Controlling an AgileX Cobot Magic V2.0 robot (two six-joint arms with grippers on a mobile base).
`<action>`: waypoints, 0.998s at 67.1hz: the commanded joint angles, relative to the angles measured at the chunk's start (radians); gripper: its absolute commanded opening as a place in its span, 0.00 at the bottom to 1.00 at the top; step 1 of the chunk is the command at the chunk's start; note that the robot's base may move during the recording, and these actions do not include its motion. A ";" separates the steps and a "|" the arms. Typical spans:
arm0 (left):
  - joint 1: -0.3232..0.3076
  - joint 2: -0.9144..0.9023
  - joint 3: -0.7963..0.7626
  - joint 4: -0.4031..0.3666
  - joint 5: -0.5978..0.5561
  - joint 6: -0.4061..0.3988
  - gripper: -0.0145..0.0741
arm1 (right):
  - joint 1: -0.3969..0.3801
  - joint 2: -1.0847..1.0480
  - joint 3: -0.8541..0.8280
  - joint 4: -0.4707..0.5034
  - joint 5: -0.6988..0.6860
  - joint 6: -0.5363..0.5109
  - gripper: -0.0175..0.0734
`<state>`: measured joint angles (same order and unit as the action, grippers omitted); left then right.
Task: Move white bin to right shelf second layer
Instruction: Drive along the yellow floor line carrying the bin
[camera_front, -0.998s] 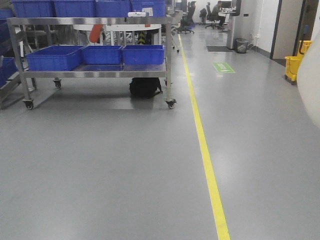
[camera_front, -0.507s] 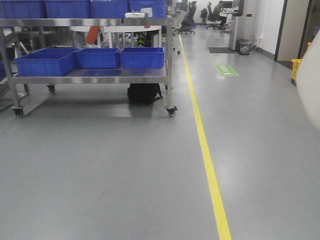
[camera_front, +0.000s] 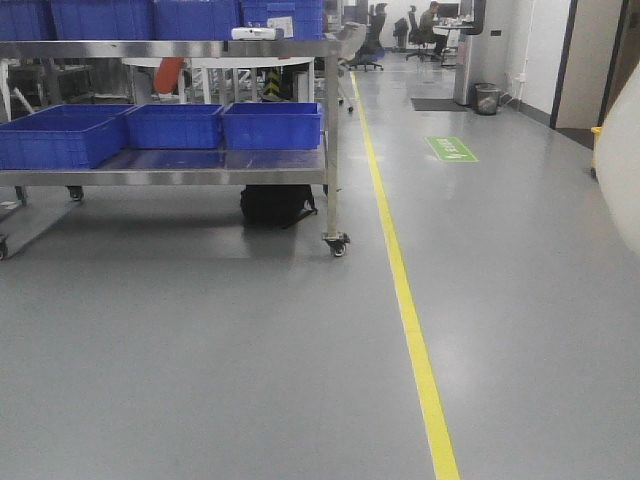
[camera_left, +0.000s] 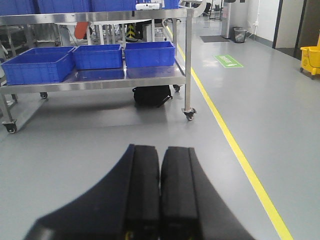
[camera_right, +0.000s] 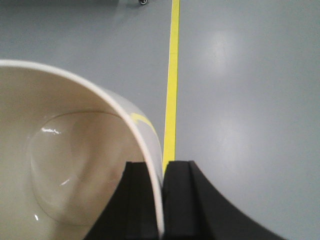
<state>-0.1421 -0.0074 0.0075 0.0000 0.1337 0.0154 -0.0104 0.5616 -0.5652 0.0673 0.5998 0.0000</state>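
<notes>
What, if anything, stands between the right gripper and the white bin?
Nothing: the right gripper is shut on the rim of the white bin, one finger inside the wall, one outside.

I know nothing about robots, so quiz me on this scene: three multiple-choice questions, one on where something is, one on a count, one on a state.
1. Where is the black bag relative to the cart?
A) on top of it
B) on the floor under it
C) far off to its right

2. How many blue crates sit on the cart's lower level?
A) three
B) one
C) five

3. What state is the white bin in?
A) standing on the floor
B) lying on the cart
C) gripped at its rim by the right jaws

Answers:
1 B: the bag lies on the floor between the cart's legs.
2 A: the left wrist view shows three side by side.
3 C: the right wrist view shows the jaws closed on the rim, with the floor below.
</notes>
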 joint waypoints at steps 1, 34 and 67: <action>-0.003 -0.015 0.037 0.000 -0.086 -0.003 0.26 | -0.006 0.000 -0.033 0.005 -0.089 0.000 0.29; -0.003 -0.015 0.037 0.000 -0.086 -0.003 0.26 | -0.006 0.000 -0.033 0.006 -0.086 0.000 0.29; -0.003 -0.015 0.037 0.000 -0.086 -0.003 0.26 | -0.006 0.000 -0.033 0.006 -0.086 0.000 0.29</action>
<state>-0.1421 -0.0074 0.0075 0.0000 0.1337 0.0154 -0.0104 0.5616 -0.5652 0.0673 0.6021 0.0000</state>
